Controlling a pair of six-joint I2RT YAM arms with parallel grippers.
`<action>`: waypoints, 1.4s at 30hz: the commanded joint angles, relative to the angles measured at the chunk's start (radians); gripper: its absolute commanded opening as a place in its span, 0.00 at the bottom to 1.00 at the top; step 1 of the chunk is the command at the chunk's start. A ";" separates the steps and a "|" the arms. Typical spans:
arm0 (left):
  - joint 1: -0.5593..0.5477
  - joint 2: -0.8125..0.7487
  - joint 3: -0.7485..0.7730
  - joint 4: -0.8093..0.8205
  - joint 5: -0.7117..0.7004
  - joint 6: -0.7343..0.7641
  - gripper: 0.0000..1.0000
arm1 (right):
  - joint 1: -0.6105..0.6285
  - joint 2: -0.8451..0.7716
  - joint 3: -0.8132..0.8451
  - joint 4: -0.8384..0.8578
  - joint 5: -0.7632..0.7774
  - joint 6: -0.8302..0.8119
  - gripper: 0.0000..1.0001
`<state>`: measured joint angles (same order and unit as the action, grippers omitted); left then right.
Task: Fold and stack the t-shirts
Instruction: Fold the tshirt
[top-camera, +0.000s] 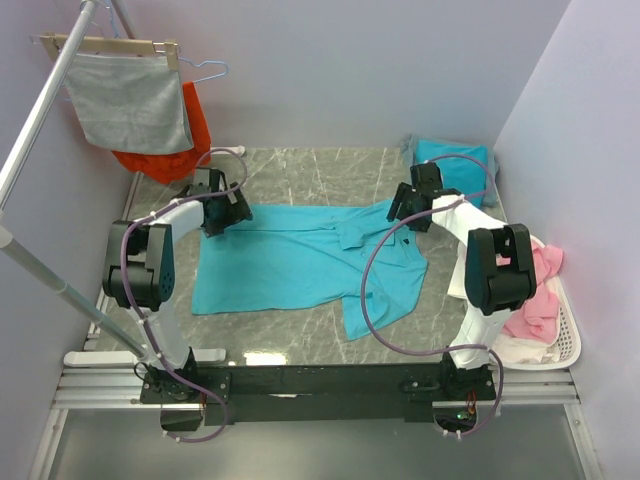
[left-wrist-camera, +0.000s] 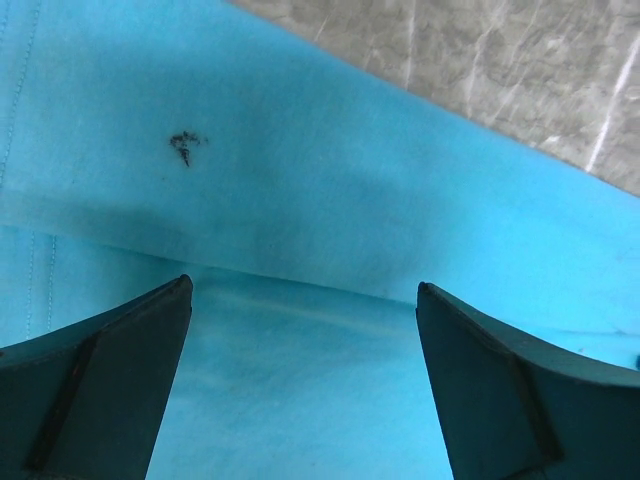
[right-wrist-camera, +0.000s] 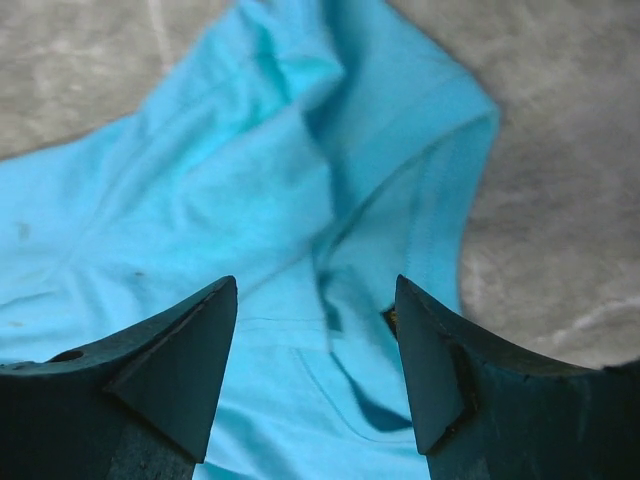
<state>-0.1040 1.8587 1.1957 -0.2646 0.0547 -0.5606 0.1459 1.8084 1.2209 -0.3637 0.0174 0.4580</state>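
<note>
T-shirt (top-camera: 290, 265) with illegible dark mark (left-wrist-camera: 185, 145)

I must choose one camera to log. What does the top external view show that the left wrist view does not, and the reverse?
Only top external: the whole spread t-shirt, a folded t-shirt at the far right, the grey cloth, the basket. Only left wrist: the small dark mark. Both: teal fabric on the marble table.

My left arm (top-camera: 140, 262) and right arm (top-camera: 497, 266) reach forward, elbows raised. Left end effector (left-wrist-camera: 303, 292) and right end effector (right-wrist-camera: 316, 285) point down, jaws spread wide.
</note>
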 joint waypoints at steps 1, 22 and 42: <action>0.006 -0.040 0.071 -0.001 0.043 0.010 1.00 | 0.021 -0.011 0.101 0.016 -0.076 -0.030 0.70; 0.006 0.187 0.159 0.074 0.126 -0.032 0.99 | 0.044 0.345 0.412 -0.147 -0.155 -0.021 0.70; 0.044 0.220 0.230 0.005 -0.136 -0.041 0.99 | -0.029 0.534 0.850 -0.091 -0.183 -0.061 0.75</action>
<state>-0.0822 2.1433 1.5307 -0.1631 0.1184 -0.5961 0.1734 2.4958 2.1933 -0.6014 -0.1997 0.4202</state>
